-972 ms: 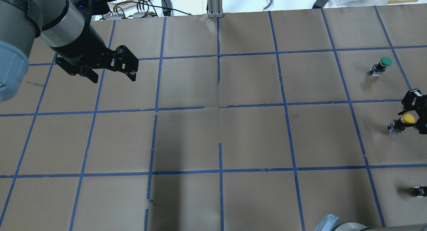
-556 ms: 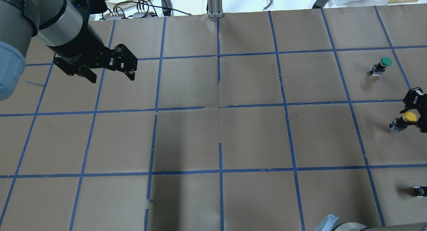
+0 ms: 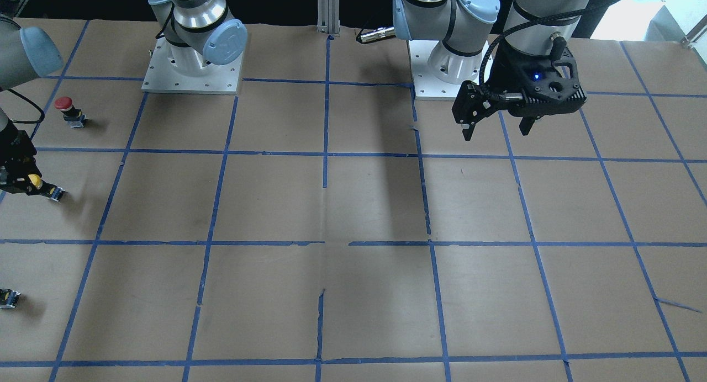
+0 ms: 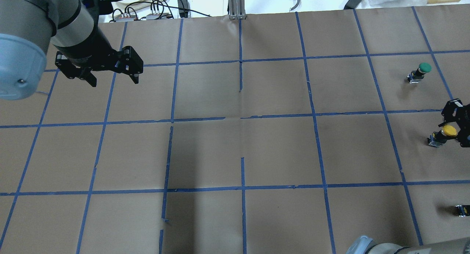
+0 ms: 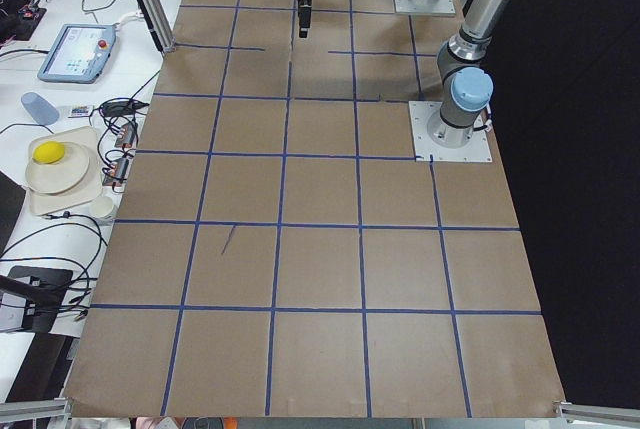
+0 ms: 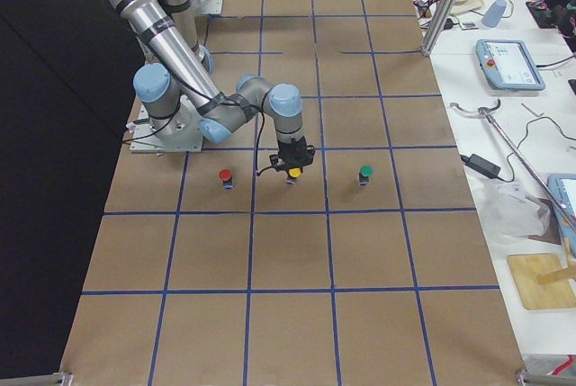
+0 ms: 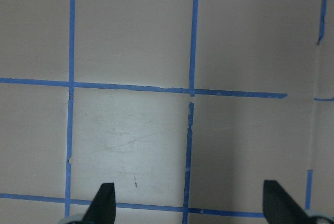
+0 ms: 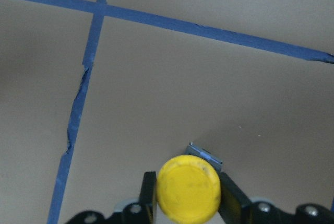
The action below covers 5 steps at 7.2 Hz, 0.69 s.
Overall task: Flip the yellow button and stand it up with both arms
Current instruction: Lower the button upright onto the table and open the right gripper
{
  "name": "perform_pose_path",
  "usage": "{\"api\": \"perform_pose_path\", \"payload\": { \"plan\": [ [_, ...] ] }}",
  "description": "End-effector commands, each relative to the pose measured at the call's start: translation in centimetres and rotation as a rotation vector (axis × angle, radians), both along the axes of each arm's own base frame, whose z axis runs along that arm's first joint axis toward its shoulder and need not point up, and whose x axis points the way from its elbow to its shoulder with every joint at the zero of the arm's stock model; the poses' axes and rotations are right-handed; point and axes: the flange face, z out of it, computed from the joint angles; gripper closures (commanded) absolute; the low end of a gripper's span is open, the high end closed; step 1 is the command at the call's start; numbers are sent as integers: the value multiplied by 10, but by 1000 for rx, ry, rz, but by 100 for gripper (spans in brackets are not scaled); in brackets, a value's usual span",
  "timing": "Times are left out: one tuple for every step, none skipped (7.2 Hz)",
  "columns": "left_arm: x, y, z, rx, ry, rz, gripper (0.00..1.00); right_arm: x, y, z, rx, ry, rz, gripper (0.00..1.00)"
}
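Observation:
The yellow button (image 4: 448,130) stands on the brown paper at the table's far right, yellow cap up and silvery base (image 4: 433,141) down. It also shows in the front view (image 3: 35,180), the right side view (image 6: 293,173) and the right wrist view (image 8: 188,188). My right gripper (image 4: 454,131) is shut on it, one finger (image 8: 149,192) on each side just under the cap. My left gripper (image 4: 114,81) hangs open and empty above the far left of the table, far from the button. It also shows in the front view (image 3: 495,133) and the left wrist view (image 7: 190,203).
A green-capped button (image 4: 422,68) stands one square beyond the yellow one. A red-capped button (image 3: 65,105) stands on its robot side. The red-capped button's base shows at the near right edge of the top view. Cables and tools lie past the table's far edge.
My left arm has moved only a little, carrying its open gripper with it. My right gripper stays around the yellow button, which shifted slightly and came back.

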Motion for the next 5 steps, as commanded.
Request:
{"api": "perform_pose_path", "payload": {
  "plan": [
    [1,15,8,-30,2,26,0,-2,2,-1,22,16,-12,36],
    [4,14,20,-58,6,18,0,-1,3,-2,44,-4,-13,35],
    [1,21,34,-109,5,24,0,-2,3,2,74,-28,-24,27],
    [3,35,38,-117,5,30,0,-9,-3,15,69,4,-27,20],
    [6,36,30,-78,1,34,0,-12,-5,25,98,-20,-29,20]
  ]
}}
